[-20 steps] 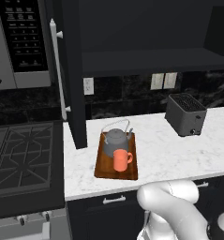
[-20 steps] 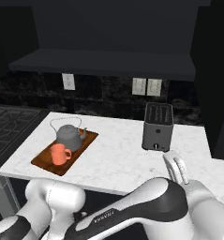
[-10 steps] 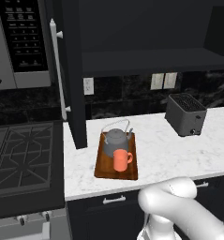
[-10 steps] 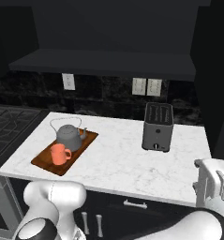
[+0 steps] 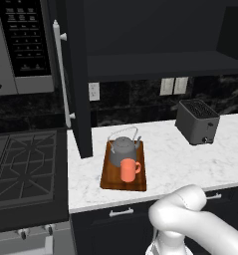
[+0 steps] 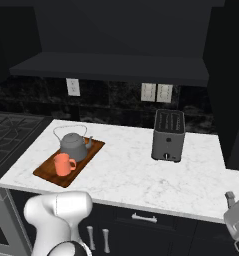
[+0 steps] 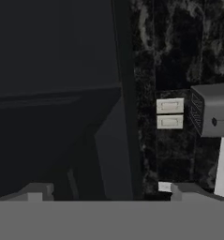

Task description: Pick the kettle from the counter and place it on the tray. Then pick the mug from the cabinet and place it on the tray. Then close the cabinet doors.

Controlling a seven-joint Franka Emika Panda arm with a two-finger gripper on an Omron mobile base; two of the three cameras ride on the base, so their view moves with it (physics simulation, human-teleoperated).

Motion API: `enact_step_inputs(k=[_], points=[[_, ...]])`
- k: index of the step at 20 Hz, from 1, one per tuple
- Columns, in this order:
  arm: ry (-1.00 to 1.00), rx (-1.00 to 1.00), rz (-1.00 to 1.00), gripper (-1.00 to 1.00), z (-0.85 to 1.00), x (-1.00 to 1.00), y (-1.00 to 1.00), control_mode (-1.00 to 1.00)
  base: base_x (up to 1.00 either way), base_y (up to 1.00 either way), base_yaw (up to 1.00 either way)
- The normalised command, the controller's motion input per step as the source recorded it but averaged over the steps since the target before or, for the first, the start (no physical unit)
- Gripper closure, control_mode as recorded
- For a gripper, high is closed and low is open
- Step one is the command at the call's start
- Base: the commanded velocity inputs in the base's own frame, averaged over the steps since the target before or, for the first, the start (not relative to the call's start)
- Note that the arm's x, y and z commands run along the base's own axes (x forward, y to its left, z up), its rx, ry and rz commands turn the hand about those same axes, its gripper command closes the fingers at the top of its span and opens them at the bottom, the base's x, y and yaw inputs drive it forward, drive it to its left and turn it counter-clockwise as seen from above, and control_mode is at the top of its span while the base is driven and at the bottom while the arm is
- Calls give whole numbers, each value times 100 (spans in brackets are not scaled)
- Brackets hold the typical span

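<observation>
End effector has swung to the right in front of the counter, jaws wide.

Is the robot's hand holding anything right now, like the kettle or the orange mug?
No, nothing. The gripper is open and empty. The kettle and the mug both sit on the tray.

The arm is swung low to the right, its fingers spread wide apart.

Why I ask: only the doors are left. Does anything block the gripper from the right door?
Nothing visible. The open gripper hangs in front of the counter below the right door; the toaster stands clear to its left.
</observation>
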Motion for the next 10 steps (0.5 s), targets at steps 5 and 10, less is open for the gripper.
enact_step_inputs(k=[5,10], points=[[-8,13,0,-100,0,13,-1,-100,0,0,0],[0,11,0,-100,5,30,-6,-100,0,0,0]])
